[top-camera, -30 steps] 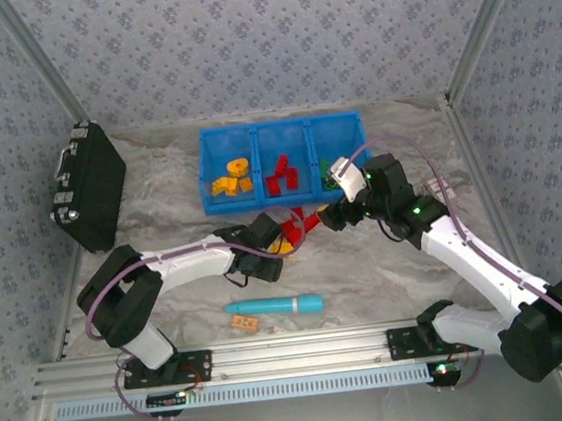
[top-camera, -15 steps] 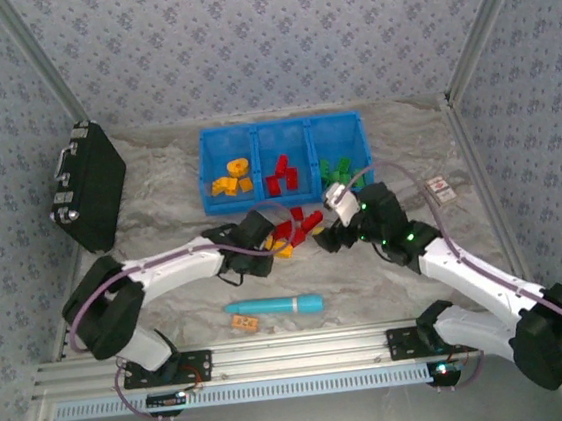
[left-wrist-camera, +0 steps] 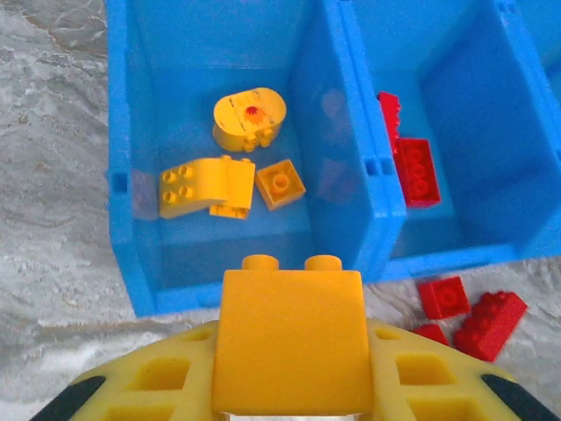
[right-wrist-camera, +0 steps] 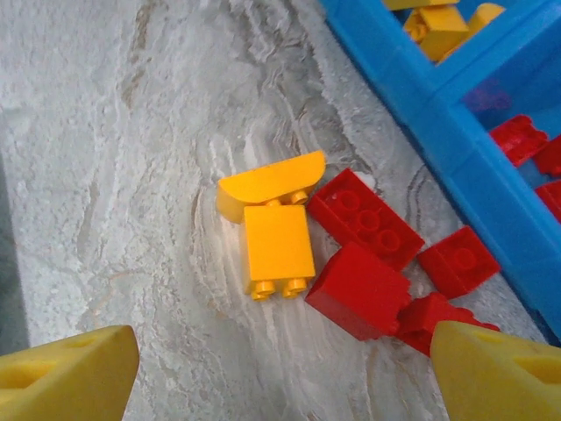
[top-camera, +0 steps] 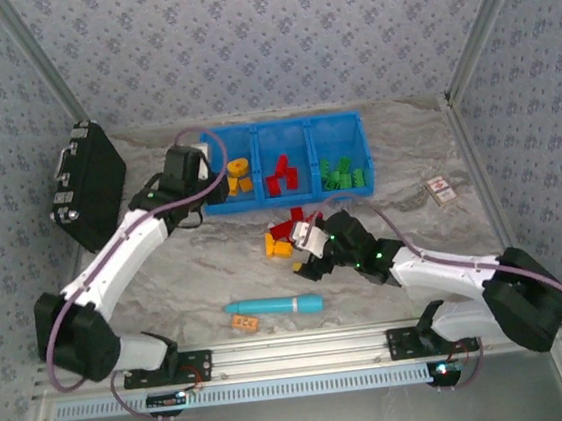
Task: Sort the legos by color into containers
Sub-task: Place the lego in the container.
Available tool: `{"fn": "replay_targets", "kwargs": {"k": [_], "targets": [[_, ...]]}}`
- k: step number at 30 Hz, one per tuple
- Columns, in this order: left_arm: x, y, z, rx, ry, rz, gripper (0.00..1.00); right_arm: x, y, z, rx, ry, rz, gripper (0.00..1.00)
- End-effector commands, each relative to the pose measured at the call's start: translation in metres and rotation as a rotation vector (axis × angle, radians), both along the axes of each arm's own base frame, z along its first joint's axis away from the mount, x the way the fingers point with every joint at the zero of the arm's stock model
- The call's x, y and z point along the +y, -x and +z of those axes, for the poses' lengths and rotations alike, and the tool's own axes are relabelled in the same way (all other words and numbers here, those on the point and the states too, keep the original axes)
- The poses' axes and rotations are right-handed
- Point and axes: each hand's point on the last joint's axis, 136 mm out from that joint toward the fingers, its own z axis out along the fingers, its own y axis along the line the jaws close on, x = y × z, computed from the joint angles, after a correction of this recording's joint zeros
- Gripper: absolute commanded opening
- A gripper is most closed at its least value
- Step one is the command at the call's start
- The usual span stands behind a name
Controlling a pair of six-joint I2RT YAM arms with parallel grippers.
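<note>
While the left gripper (left-wrist-camera: 287, 395) is clamped on one orange-yellow lego (left-wrist-camera: 289, 338), that brick sits at the near wall of the blue tray (left-wrist-camera: 355, 167), in line with its left compartment, which holds four yellow bricks (left-wrist-camera: 232, 162). The right gripper (right-wrist-camera: 285, 373) is wide open and holds nothing. It hangs above loose yellow legos (right-wrist-camera: 276, 232) and red legos (right-wrist-camera: 359, 263) on the bench (right-wrist-camera: 131, 175), just before the tray's near wall.

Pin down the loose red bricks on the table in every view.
Top external: red bricks at centre, just in front of the blue tray.
Left wrist: red bricks at bottom right, outside the tray front wall.
Right wrist: red bricks right of centre, beside two yellow bricks; tray at upper right.
Shared landmark: the tray.
</note>
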Motion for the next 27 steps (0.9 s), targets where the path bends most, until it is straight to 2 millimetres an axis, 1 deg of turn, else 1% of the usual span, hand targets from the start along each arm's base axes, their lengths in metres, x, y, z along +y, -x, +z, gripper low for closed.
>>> {"fn": "replay_targets", "kwargs": {"k": [1,3,5,8,10,14,17,20,23,25,27], "targets": [[-0.008,-0.025,-0.013,0.017,0.005,-0.031,0.3,0.016,-0.013,0.01,-0.101,0.022,0.033,0.88],[-0.01,-0.04,-0.027,0.047,-0.002,-0.028,0.3,0.024,-0.016,0.004,-0.12,0.049,0.06,0.85],[-0.014,-0.051,-0.04,0.071,-0.014,-0.036,0.32,0.032,-0.015,0.001,-0.143,0.051,0.098,0.84],[-0.019,-0.064,-0.053,0.098,-0.014,-0.045,0.39,0.04,-0.016,-0.003,-0.154,0.049,0.134,0.83],[-0.022,-0.07,-0.058,0.106,-0.019,-0.05,0.43,0.043,-0.017,-0.008,-0.149,0.064,0.151,0.83],[-0.024,-0.079,-0.059,0.107,-0.025,-0.056,0.46,0.047,-0.019,-0.018,-0.131,0.087,0.164,0.83],[-0.023,-0.081,-0.054,0.099,-0.019,-0.058,0.51,0.051,-0.021,-0.023,-0.112,0.097,0.177,0.82],[-0.023,-0.08,-0.036,0.066,-0.006,-0.07,0.54,0.056,-0.022,-0.027,-0.093,0.11,0.186,0.81],[-0.02,-0.074,-0.001,-0.004,0.009,-0.08,0.58,0.058,-0.025,-0.033,-0.082,0.121,0.177,0.8],[-0.014,-0.065,0.025,-0.051,0.018,-0.081,0.59,0.059,-0.028,-0.038,-0.075,0.133,0.165,0.79],[-0.008,-0.052,0.05,-0.093,0.03,-0.079,0.61,0.059,-0.031,-0.045,-0.059,0.15,0.154,0.77]]}}
